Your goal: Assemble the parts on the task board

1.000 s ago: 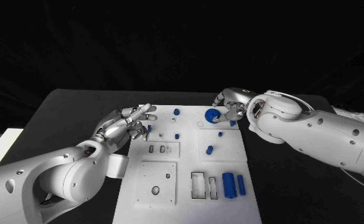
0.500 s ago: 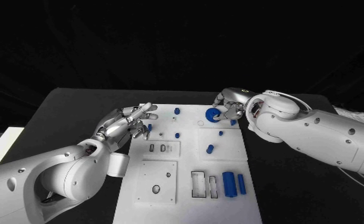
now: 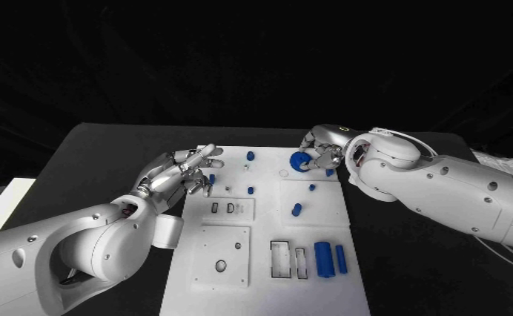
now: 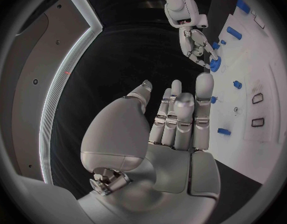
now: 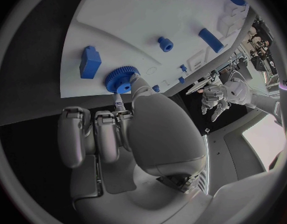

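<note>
1. A black table (image 3: 96, 153) under a dark backdrop carries the white task board (image 3: 267, 257).
2. The right hand (image 3: 321, 154) pinches a blue gear (image 3: 300, 160) between its fingertips, over the board's far right corner.
3. A blue block (image 5: 90, 62) lies on the board just beside that hand.
4. The left hand (image 3: 181, 171) hovers at the board's far left edge, fingers spread, holding nothing.
5. Two blue cylinders (image 3: 323, 259) lie near the board's front edge, well apart from both hands.

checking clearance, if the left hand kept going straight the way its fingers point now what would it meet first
Probably the small blue part standing near the far edge of the task board. The left hand hovers open, fingers aimed that way. Its height above the board is unclear, so it might pass over.
</note>
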Controlling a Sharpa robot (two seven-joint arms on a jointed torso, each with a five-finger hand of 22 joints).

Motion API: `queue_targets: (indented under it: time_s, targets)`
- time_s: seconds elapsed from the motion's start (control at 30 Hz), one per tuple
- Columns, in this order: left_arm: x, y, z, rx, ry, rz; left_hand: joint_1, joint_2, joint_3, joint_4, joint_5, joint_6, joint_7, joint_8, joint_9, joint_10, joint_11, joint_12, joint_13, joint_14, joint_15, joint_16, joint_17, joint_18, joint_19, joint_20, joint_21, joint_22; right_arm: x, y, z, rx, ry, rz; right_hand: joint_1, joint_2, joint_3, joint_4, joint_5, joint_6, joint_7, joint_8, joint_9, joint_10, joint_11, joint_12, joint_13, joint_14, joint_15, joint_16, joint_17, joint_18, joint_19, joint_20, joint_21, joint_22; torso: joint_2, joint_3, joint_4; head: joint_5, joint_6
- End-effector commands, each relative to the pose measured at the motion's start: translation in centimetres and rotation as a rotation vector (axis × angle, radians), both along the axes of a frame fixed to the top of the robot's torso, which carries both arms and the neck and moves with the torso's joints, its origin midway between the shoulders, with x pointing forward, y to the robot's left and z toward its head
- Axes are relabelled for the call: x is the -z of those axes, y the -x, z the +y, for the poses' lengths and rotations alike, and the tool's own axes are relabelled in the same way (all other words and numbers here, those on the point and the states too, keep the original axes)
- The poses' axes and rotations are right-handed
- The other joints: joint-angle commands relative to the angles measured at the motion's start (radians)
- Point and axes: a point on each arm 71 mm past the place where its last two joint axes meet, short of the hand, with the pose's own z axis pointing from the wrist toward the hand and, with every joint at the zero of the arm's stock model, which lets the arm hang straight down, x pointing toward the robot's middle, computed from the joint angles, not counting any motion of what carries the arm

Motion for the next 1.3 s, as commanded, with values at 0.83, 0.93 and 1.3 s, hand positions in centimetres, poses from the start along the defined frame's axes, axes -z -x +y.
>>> queue_targets:
  time_s: [0.83,0.93,1.3]
  targets:
    - [-0.1,0.1,-0.3,0.028,0.012,0.001,0.001,0.011,-0.003,-0.005,-0.003,-0.009,0.0,-0.003,-0.001,-0.009,-0.002,0.006,0.002,-0.007,0.0,-0.007,-0.003,0.02,-0.008,0.002,-0.005,-0.003,-0.1,0.1,0.8,-0.038,-0.008,-0.075,0.035,0.076,0.128,-0.107,-0.049,0.15,-0.042,0.035,0.006,0.082,-0.044,0.027,0.229,0.092,-0.045,0.008,0.2,-0.021,0.026,-0.043,0.017,0.025,0.0,0.0005,0.0003,0.002,-0.004]
    - [-0.1,0.1,-0.3,0.029,0.013,0.001,0.001,0.011,-0.003,-0.005,-0.003,-0.009,0.0,-0.003,-0.001,-0.009,-0.002,0.006,0.002,-0.007,0.0,-0.007,-0.003,0.02,-0.008,0.002,-0.005,-0.003,-0.2,0.3,1.0,-0.045,-0.022,-0.08,0.007,0.069,0.131,-0.105,-0.031,0.157,-0.044,0.029,0.005,0.082,-0.046,0.027,0.23,0.093,-0.044,0.009,0.202,-0.022,0.026,-0.044,0.017,0.027,0.0,-0.0001,0.0004,0.003,-0.004]
    - [-0.1,0.0,-0.3,0.032,0.014,0.002,0.002,0.012,-0.003,-0.006,-0.003,-0.01,0.0,-0.004,0.0,-0.01,-0.002,0.007,0.002,-0.007,0.0,-0.008,-0.004,0.021,-0.009,0.002,-0.006,-0.004,-1.5,1.8,3.2,-0.105,-0.128,-0.146,-0.08,0.047,0.117,-0.076,0.032,0.163,-0.044,0.01,0.001,0.083,-0.047,0.027,0.231,0.094,-0.035,0.011,0.208,-0.022,0.029,-0.037,0.019,0.031,0.0,-0.0009,0.0011,0.011,-0.002]
